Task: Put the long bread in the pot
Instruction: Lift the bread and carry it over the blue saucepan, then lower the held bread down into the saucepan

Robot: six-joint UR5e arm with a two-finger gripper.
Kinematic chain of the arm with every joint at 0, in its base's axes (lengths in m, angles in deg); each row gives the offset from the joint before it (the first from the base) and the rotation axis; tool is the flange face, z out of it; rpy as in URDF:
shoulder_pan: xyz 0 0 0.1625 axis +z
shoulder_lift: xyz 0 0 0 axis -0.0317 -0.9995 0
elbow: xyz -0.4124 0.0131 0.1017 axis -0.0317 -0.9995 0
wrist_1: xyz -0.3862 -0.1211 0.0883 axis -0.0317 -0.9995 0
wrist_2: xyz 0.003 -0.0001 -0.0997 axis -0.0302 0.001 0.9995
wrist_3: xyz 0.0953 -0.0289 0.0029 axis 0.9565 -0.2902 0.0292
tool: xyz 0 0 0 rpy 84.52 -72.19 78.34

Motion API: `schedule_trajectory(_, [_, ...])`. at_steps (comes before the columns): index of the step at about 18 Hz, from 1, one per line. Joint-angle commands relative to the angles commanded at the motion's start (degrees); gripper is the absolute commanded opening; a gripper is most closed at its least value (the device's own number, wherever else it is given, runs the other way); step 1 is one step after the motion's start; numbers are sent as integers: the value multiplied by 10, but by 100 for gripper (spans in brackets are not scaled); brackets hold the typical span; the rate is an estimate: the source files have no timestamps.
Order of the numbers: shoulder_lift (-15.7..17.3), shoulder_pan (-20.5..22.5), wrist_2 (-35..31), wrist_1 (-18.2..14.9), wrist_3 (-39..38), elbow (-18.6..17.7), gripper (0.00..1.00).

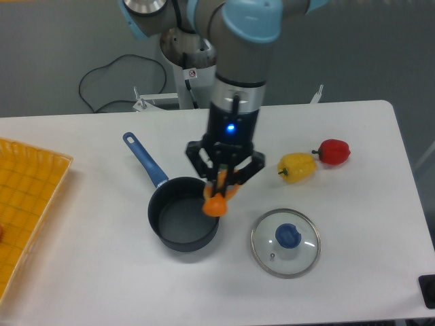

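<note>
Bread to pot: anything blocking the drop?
Nothing visible. The gripper holds the bread over the pot's right rim. The pot looks empty, and the lid lies apart on the table to the right.
</note>
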Motion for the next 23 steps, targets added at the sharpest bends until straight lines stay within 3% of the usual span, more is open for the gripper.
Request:
schedule_trajectory(4, [-4,-30,0,15,9,-2,10])
schedule_trajectory(11, [-21,-34,18,17,54,-12,11])
schedule_trajectory(23, [-46,-42,17,18,68,-44,12])
